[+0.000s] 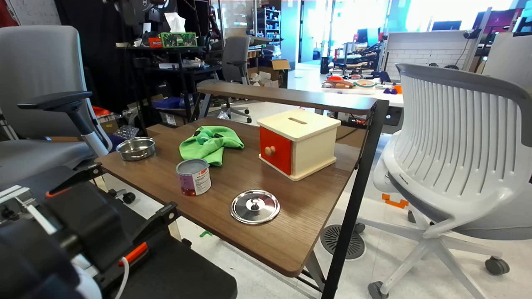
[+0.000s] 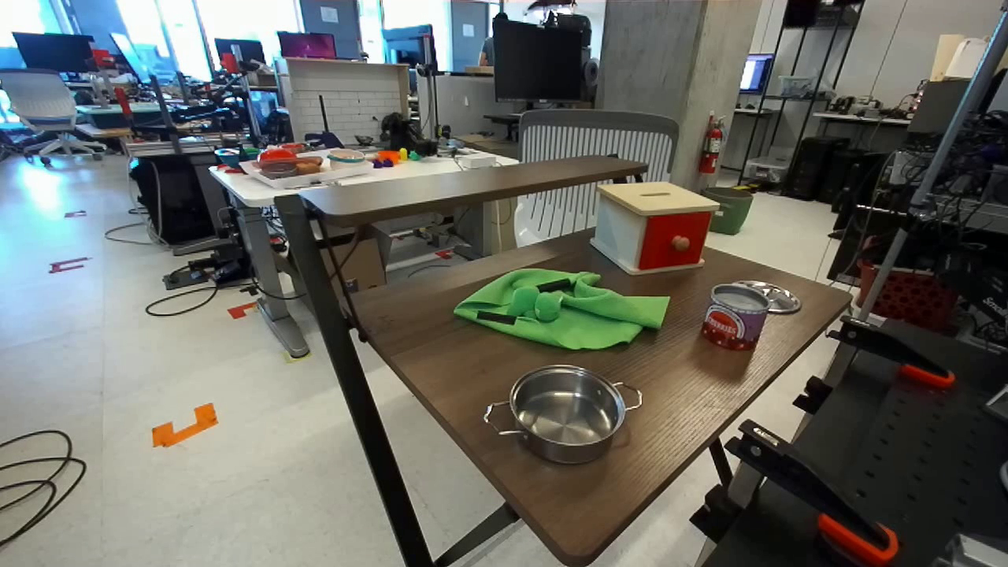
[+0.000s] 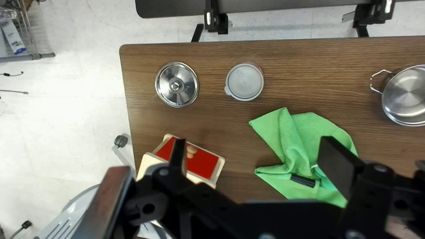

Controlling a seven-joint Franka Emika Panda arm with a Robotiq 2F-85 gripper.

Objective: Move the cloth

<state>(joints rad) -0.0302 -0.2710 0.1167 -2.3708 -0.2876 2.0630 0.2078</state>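
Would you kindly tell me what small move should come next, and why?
I would probably shift the open gripper sideways to centre over the green cloth, which, in the wrist view, appears off centre between the spread jaws, partly hidden by one.

A round two-handled steel pot (image 2: 567, 417), a cylindrical purple-and-red can (image 1: 194, 180), a round shiny metal lid (image 3: 177, 85) and a red-fronted cream wooden box (image 1: 301, 143) are being borne by the brown wood-grained surface (image 3: 315, 79). In an exterior view, a white slatted chair (image 2: 594, 138) is being partly hidden by the box.
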